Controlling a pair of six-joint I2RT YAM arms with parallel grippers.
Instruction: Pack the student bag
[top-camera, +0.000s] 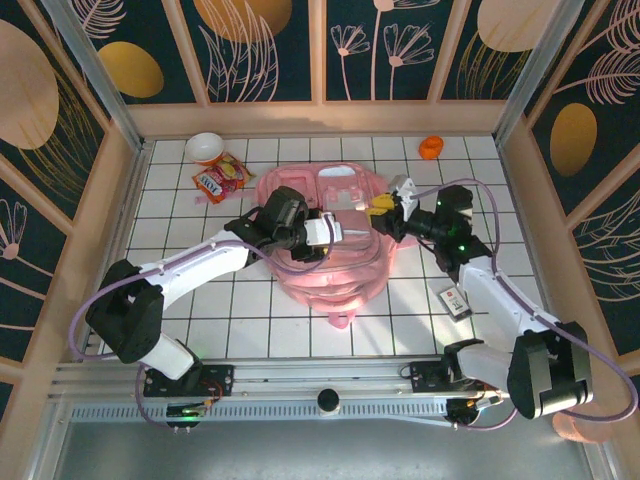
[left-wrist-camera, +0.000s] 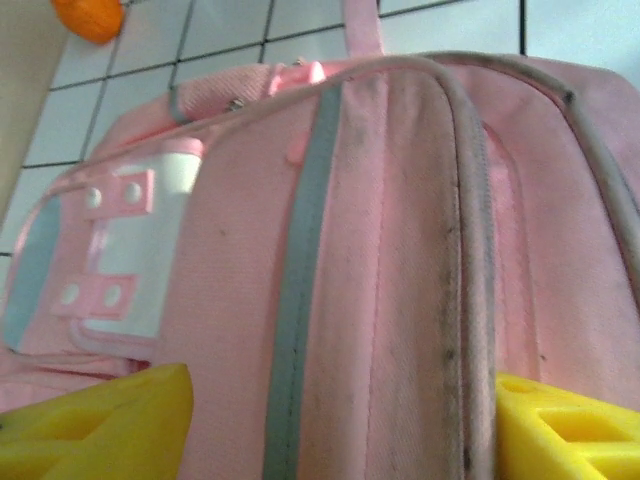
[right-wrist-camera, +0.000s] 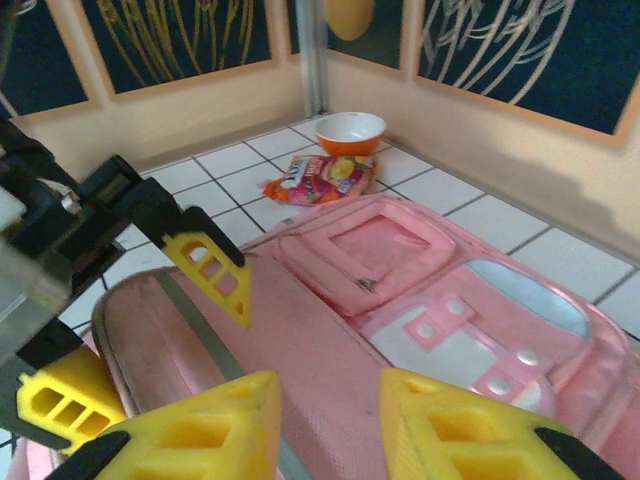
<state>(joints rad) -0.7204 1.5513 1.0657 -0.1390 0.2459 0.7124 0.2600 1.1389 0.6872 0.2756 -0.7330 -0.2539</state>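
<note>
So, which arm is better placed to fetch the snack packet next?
Probably left: the snack packet lies left of the student bag, nearer the left tool; the right tool sits across the bag.

The student bag (top-camera: 330, 265) lies central on the table (top-camera: 200, 310), a bowl (top-camera: 204, 147) and snack packet (top-camera: 221, 180) behind its left side
</note>
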